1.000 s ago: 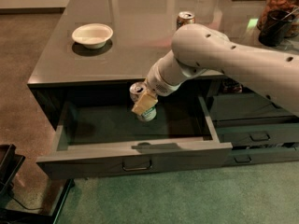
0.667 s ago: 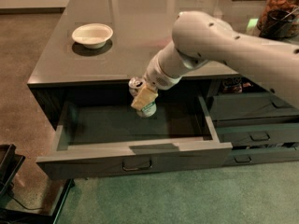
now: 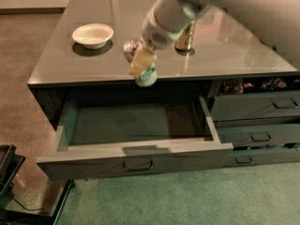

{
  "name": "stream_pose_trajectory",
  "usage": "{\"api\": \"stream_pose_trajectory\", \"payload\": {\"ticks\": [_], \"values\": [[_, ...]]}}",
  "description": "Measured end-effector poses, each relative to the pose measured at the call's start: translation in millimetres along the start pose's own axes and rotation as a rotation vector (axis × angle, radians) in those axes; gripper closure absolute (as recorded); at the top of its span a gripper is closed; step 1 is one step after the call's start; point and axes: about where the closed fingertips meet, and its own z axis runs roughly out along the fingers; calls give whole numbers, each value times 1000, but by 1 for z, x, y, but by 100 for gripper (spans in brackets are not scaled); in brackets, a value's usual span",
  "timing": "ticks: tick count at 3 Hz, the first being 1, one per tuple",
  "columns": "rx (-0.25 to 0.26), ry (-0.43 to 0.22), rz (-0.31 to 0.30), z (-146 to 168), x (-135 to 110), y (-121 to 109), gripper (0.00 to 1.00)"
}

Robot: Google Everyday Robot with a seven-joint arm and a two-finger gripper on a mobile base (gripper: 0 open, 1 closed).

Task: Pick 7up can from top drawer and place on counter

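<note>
One small green-and-white aluminium 7up can (image 3: pixel 147 76) hangs tilted in the robot's two-finger hand (image 3: pixel 143 67). The hand's tan fingers (image 3: pixel 140 61) are clamped on the can, right above the front edge of the large glossy grey desk (image 3: pixel 243 55), a little left of that edge's middle. Below that edge, the wide dark grey top drawer (image 3: pixel 136 151) stands open, its metal bar handle (image 3: pixel 137 165) facing forward. A round white bowl (image 3: pixel 93 34) sits near the desk's left edge, and a gold-brown can (image 3: pixel 186 37) stands upright near the desk's middle, partly behind the pale arm (image 3: pixel 173 11).
</note>
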Motion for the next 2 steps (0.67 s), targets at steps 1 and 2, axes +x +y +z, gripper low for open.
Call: {"api": "stream_pose_trajectory", "payload": {"ticks": [1,2], "values": [[23,-29,-18,-22,-20,-10,100],[24,-30,-18,-22,-21,-10,100]]}}
